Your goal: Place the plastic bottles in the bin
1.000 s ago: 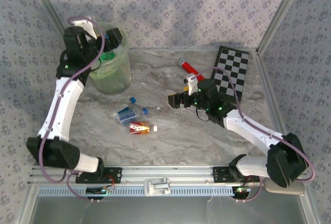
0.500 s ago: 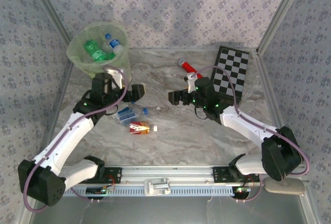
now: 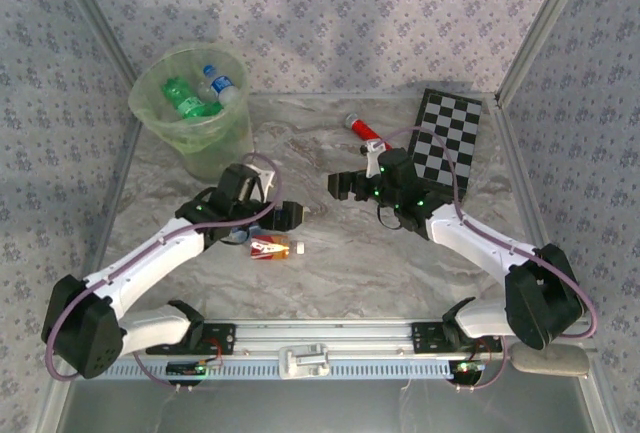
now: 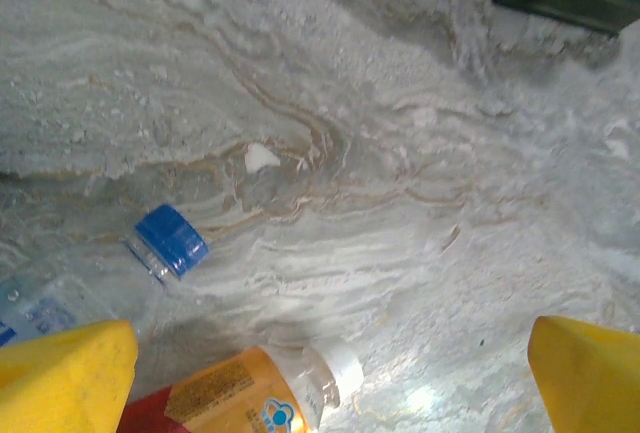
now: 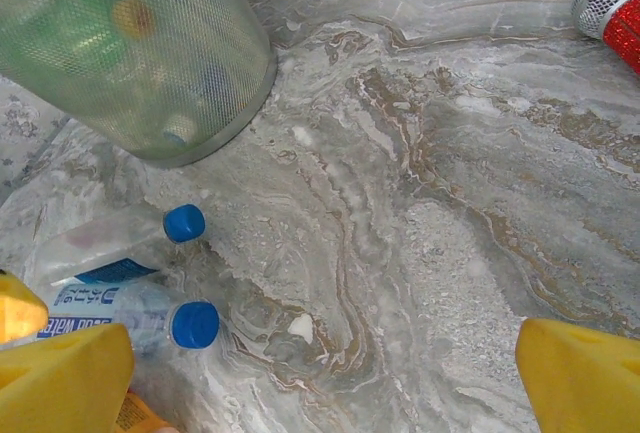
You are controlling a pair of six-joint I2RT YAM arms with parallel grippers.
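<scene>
Left gripper (image 3: pixel 285 215) hangs low over the middle of the table (image 3: pixel 330 273), jaws spread as wide as they go and nothing held. In its wrist cam the yellow fingers (image 4: pixel 60 378) sit in the bottom corners. The orange bottle (image 4: pixel 240 403) with the white cap lies on the marble between them, below the finger on the view's left side, cap poking into the gap. That finger isn't touching it. A clear blue-cap bottle (image 4: pixel 165 243) lies a bit beyond the same finger, apart from it.

Right gripper (image 3: pixel 340 188) is wide open and empty too, pointed toward the left arm. In its wrist cam the fingers (image 5: pixel 65 383) frame bare marble. Two blue-cap bottles (image 5: pixel 130 313) lie side by side just off the finger at the view's left edge, the nearer one partly hidden behind it.

The bin (image 3: pixel 215 148) stands upright in the far left corner, well apart from both grippers, with a green bottle (image 3: pixel 180 93) and a blue-label bottle (image 3: pixel 222 83) inside. The red cylinder (image 3: pixel 365 130) and checkerboard (image 3: pixel 447 138) sit behind the right gripper.
</scene>
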